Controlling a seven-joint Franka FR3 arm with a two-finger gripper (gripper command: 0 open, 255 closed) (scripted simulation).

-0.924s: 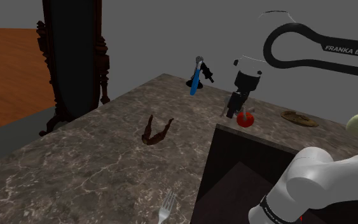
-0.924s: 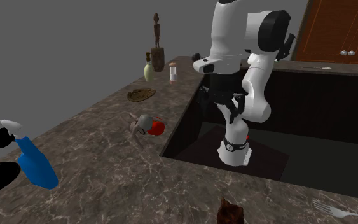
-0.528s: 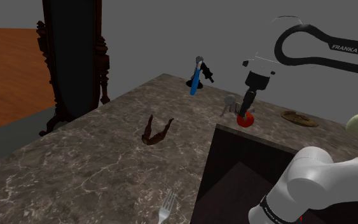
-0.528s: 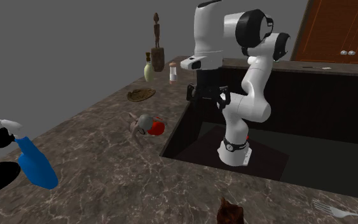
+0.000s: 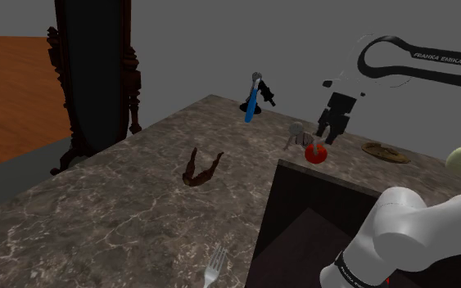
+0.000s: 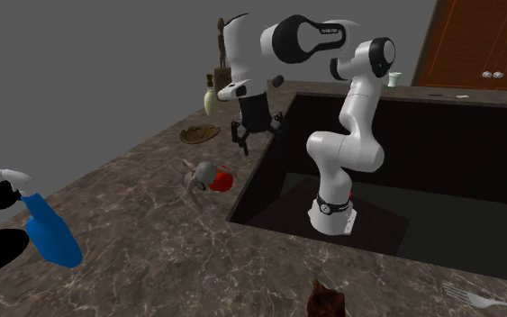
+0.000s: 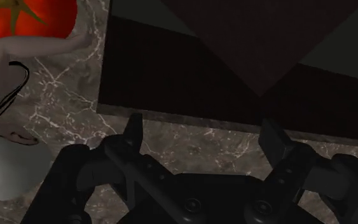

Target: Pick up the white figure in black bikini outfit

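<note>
Gripper (image 7: 201,127) has drifted off the figure (image 7: 18,70), jaws wide, empty. Recentre over it, clear of the tomato (image 7: 25,16).

Shoulder view looks down the marble counter (image 5: 122,213) from behind the arm (image 5: 417,237). Second exterior view faces the arm across it. Wrist view, close above, shares the pale figure (image 7: 44,54) and tomato (image 7: 25,16).

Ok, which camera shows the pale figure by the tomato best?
The second exterior view: the whole figure lies beside the tomato, unobstructed. The wrist view shows a close, cropped part with black straps; the shoulder view shows it small and grey.
</note>
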